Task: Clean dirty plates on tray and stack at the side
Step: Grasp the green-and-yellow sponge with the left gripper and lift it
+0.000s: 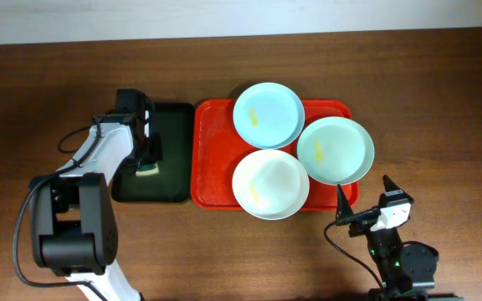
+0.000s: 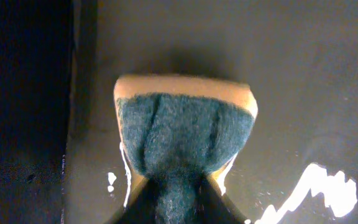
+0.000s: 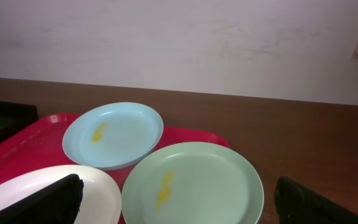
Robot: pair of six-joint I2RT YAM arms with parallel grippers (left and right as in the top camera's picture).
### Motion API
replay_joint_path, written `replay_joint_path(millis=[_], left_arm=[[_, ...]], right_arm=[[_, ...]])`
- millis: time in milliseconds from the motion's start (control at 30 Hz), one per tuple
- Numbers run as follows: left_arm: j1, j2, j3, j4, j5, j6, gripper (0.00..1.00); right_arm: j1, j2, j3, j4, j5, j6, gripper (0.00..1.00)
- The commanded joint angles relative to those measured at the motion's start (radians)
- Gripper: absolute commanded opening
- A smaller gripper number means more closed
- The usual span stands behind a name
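— Since the left jaws were pressed onto the sponge over the dark tray, what did that step call for?

— A firm pinch, by the look of it. The jaws had squeezed the sponge's near end into a waist. The green scouring face bulged toward the wrist camera, and the yellow foam showed only as a rim behind it. It looked soft and springy, so a loose hold would likely have let it twist once dragged over a plate. The scourer needed to go down flat on the smears.

— And the plates?

— All three lay on the red tray, none at the side yet. The pale blue plate sat at the far edge. The mint plate was to the right, its rim hanging past the tray's edge. The white plate was nearest and overhung the front rim. Each carried a small yellowish smear. Whether the rims touched or overlapped could not be told.

— Surfaces?

— The plates were smooth, round and shallow with low upturned lips. They were probably light plastic, so apt to slide under scrubbing. The red tray was glossy with rounded corners, and the dark tray showed bright glints, perhaps wet. The counter was brown wood grain.

— The right jaws?

— They were spread wide, holding nothing, just off the red tray's near right corner beside the mint plate. From there they could have steadied a plate.
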Motion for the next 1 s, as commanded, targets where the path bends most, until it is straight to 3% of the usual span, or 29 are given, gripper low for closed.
replay_joint_path(millis=[0,267,533,967], left_arm=[[0.001,0.031,0.016,-0.007,-0.003,0.002,0.00],[0.001,-0.092,0.084,-0.078,0.080,0.002,0.00],[0.001,-0.283,0.084,0.005,0.076,0.011,0.00],[0.001,-0.195,0.061,0.058,0.088,0.047,0.00]], right_arm=[[0.006,-0.006,-0.005,-0.007,0.009,-0.006,0.98],[0.006,-0.006,-0.005,-0.007,0.009,-0.006,0.99],[0.006,-0.006,-0.005,-0.007,0.009,-0.006,0.98],[0.006,-0.006,-0.005,-0.007,0.009,-0.006,0.99]])
